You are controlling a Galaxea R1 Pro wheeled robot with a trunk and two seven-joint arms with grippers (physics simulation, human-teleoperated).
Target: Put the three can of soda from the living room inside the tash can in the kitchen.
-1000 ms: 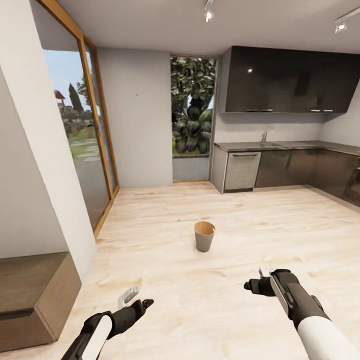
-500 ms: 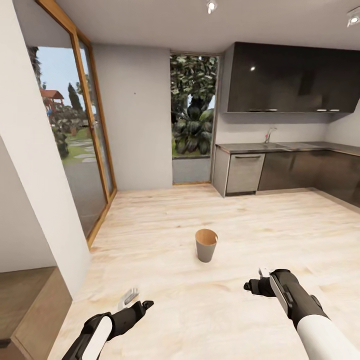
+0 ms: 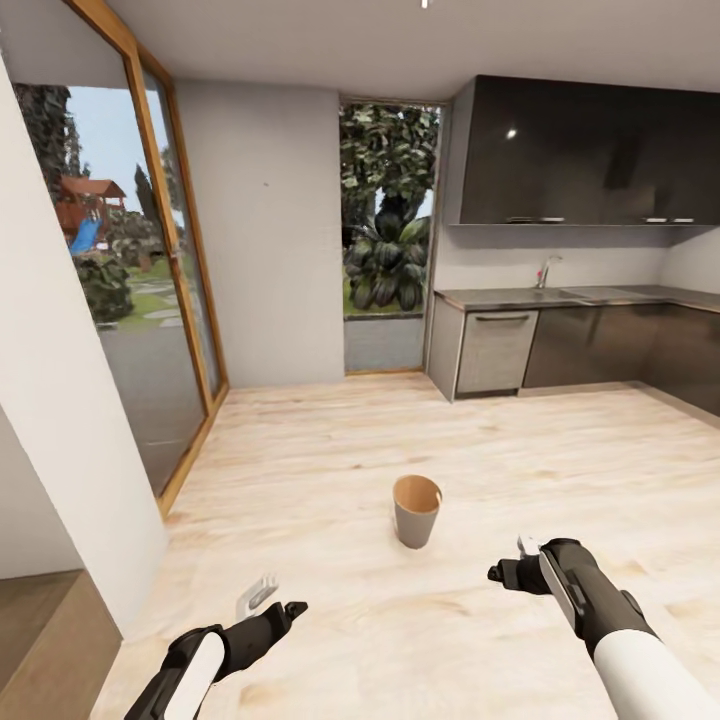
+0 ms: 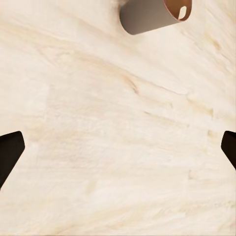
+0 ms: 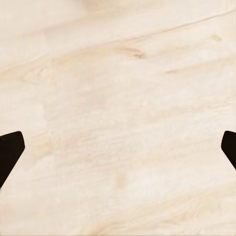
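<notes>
The tash can (image 3: 416, 510) stands upright on the pale wood floor ahead of me, grey outside and tan-brown inside; the left wrist view catches it too (image 4: 147, 14), oval slot near its rim. My left gripper (image 3: 275, 600) hovers low over the floor, open with nothing between its fingers (image 4: 9, 152). My right gripper (image 3: 508, 560) is held a little nearer the bin, to its right, also open and holding nothing, with its fingers (image 5: 10, 152) wide apart. The soda cans are out of view. The kitchen lies beyond at the back right.
Glossy dark wall cabinets (image 3: 590, 150) hang over a steel counter (image 3: 560, 296) with a tap (image 3: 545, 268) and grey base units (image 3: 497, 350). A white wall corner (image 3: 70, 420) juts in at the left beside tall wood-framed glazing (image 3: 160, 280). A window (image 3: 385, 210) faces greenery.
The whole view has shifted: the camera has advanced into the room, so the bin sits lower and nearer and the wooden bench at the left has slid partly out. Both arms hold their pose.
</notes>
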